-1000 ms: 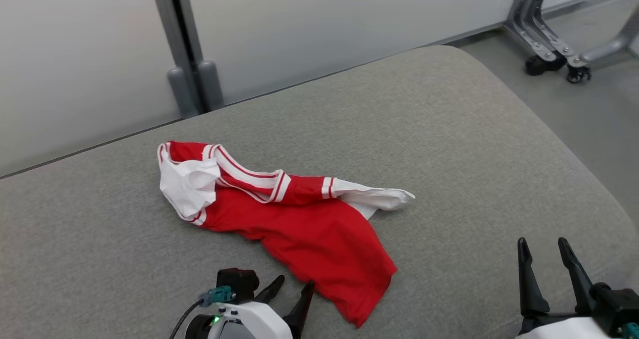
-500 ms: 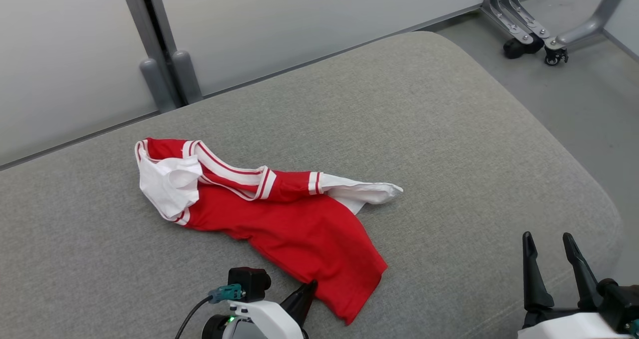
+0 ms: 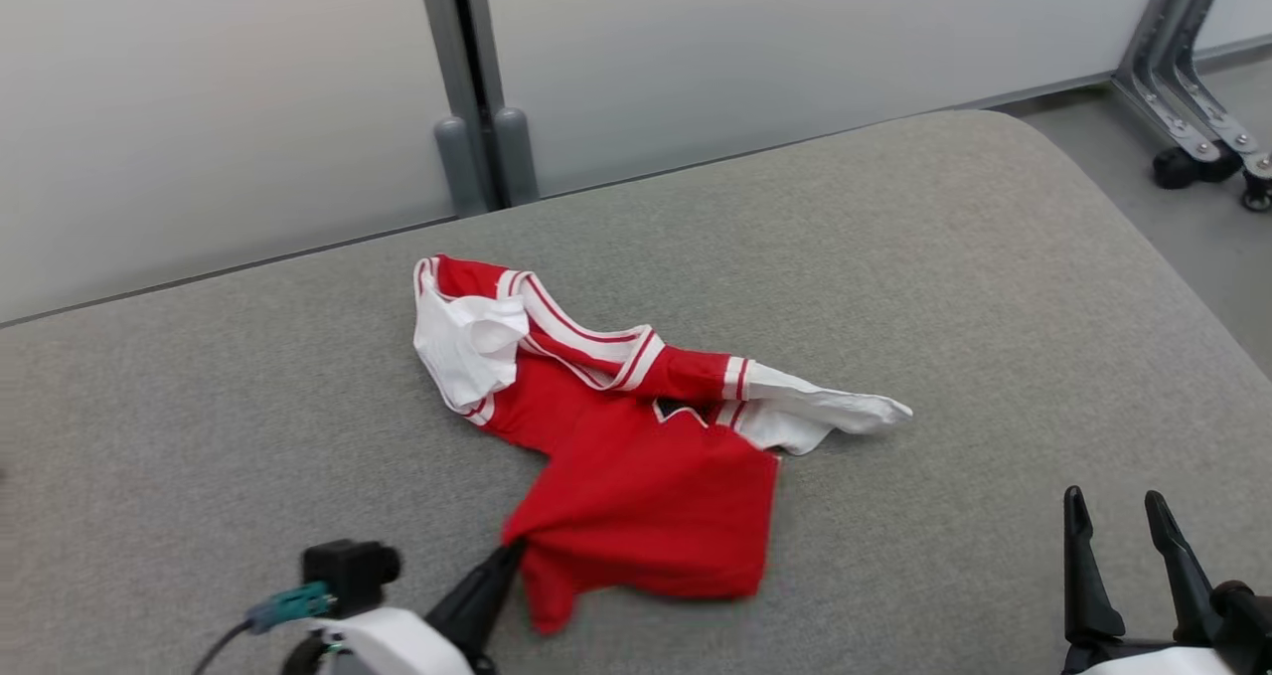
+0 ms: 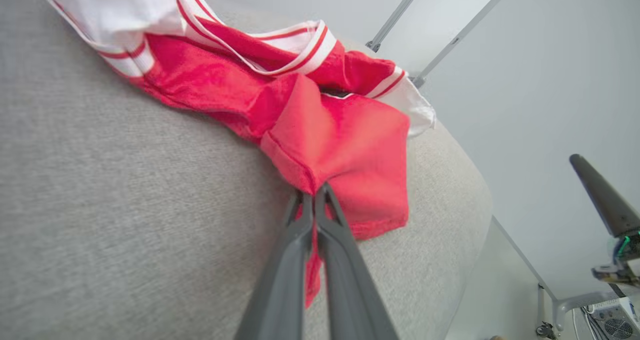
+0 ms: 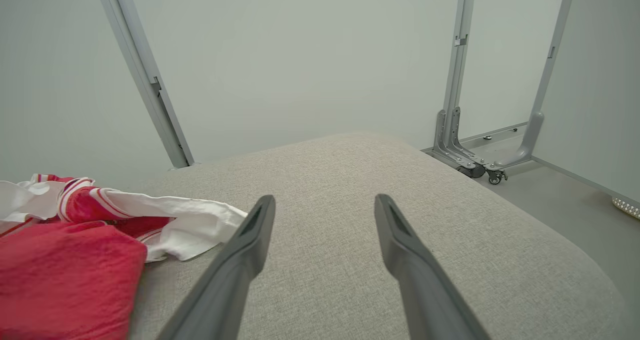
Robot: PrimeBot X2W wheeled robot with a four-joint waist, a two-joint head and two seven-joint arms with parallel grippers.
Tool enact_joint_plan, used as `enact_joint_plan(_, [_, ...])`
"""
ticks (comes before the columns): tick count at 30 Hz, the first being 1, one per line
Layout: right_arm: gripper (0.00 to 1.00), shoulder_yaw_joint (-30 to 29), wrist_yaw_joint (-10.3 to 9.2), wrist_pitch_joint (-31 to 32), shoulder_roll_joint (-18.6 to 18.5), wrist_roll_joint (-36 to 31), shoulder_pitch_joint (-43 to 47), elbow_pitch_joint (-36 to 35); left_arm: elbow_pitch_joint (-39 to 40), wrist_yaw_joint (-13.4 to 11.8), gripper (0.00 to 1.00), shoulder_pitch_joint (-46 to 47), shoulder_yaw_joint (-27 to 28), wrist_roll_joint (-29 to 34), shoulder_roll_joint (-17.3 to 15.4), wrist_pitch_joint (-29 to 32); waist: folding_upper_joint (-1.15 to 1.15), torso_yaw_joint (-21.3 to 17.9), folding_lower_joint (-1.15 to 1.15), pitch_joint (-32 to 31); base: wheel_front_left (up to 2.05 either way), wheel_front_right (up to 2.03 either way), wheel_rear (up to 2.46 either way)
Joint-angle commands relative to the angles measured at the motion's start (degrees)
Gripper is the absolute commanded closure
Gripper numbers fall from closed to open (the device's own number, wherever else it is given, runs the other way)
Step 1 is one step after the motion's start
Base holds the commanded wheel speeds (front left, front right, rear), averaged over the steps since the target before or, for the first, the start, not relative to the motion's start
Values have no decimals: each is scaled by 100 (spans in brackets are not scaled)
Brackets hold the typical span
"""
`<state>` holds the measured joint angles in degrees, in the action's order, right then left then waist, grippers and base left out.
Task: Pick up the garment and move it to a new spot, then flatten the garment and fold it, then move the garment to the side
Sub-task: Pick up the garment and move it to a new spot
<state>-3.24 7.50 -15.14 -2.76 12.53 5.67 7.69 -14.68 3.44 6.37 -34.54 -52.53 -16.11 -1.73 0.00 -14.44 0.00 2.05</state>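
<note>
**A:** Where do we have the crumpled red jersey with white striped trim (image 3: 646, 486)?

**B:** About the middle of the wide grey fabric cushion (image 3: 944, 287). It is bunched up, with its white sleeve ends toward the cushion's far side and right.

**A:** And our left gripper (image 3: 505, 559)?

**B:** It is at the cushion's near edge, jaws clamped together on a corner of the red hem. In our left wrist view the cloth gathers into a peak right at the fingertips (image 4: 300, 220).

**A:** Is that corner off the cushion?

**B:** It looks a little raised, but we can't be sure from these angles. The rest of the jersey rests on the cushion.

**A:** Our right gripper (image 3: 1114, 499)?

**B:** It is over the cushion's near right part, well apart from the jersey. Its jaws are spread wide with nothing between them.

**A:** And past the cushion?

**B:** Grey metal posts (image 3: 445, 69) and pale panels (image 3: 745, 49) stand behind its far edge. A wheeled metal frame (image 3: 1192, 133) sits on the floor (image 3: 1192, 218) off its far right corner.
</note>
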Motion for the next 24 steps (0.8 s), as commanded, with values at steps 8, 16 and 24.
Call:
enact_joint_plan(8, [0,62,-2,-2,-31,61,67,15,853,-970,100,-897,1009,-330,-1393,332,0,444,0,-121,0,0,0])
enact_joint_plan(16, [0,121,-2,-2,-30,20,-9,66,384,-1458,84,-824,1516,-297,-1880,284,0,491,0,-141,0,0,0])
enact_joint_plan(24, [0,135,-2,-2,-30,66,78,81,243,-1788,0,-841,1577,-74,-1924,63,0,348,0,-158,0,0,0])
